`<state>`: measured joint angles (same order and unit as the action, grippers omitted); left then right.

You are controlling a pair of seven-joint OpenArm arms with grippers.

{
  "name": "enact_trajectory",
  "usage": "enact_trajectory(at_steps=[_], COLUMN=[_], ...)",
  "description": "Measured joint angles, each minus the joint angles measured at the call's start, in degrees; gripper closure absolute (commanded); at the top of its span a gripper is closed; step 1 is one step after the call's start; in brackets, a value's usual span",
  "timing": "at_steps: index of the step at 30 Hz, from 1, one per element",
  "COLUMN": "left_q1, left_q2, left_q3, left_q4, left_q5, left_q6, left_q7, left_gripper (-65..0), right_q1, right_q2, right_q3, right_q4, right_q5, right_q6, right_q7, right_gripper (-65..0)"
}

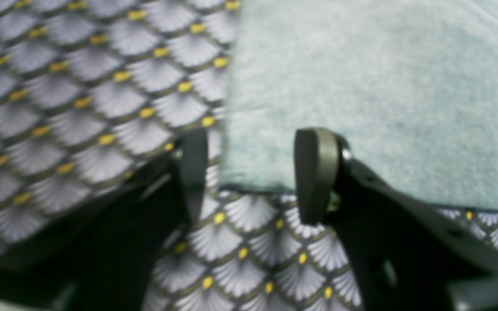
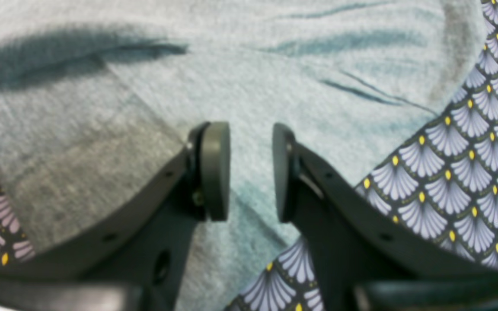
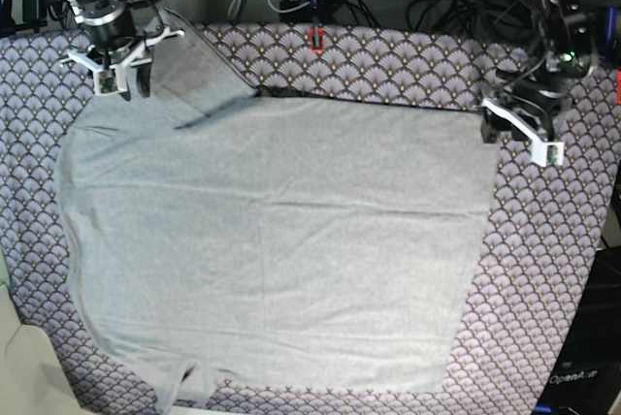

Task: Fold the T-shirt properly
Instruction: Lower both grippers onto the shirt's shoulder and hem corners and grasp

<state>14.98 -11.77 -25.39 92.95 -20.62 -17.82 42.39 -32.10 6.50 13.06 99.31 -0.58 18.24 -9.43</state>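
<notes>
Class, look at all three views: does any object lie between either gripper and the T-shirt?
Nothing visible does. The left gripper hangs open over a corner of the T-shirt, and the right gripper hangs open above its fabric. Only the patterned table cloth surrounds it.

T-shirt [image 3: 291, 260]: soft matt heathered grey knit | table cloth [image 3: 388, 56]: smooth printed woven fabric, scallop pattern | jaws: dark matt plastic, smooth pads
</notes>
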Motion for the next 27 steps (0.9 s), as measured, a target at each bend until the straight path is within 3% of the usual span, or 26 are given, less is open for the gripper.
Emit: enact_trajectory(at_steps=[18,20,25,27], left_q1=[-0.4,-0.4,-0.6,-0.6], left_q2=[1.4,1.4,1.0,0.8], left_q3=[0.9,0.7,0.5,0.4], left_q4=[-5.2,-5.7,-7.5,-7.8], left_q5=[-0.1,-0.3,-0.5,-0.7], left_q6=[0.3,0.3,0.9,0.7], left_q7=[-3.4,-3.7,-4.8,-5.0], left_gripper=[-31.8,-27.2,0.0,0.0], right_q1=[0.0,0.0,0.9,1.2], right_q2=[1.1,1.1,1.0,1.1], right_q3=[-0.1,-0.1,0.4,1.6], right_q4=[0.0,0.0,0.0,0.0], right_q5=[0.0,0.0,0.0,0.0], right_q6=[0.0,0.0,0.1,0.0], right_q7=[-0.3,-0.2,-0.5,-0.4], right_gripper=[-18.5,-18.5,-18.5,-18.5])
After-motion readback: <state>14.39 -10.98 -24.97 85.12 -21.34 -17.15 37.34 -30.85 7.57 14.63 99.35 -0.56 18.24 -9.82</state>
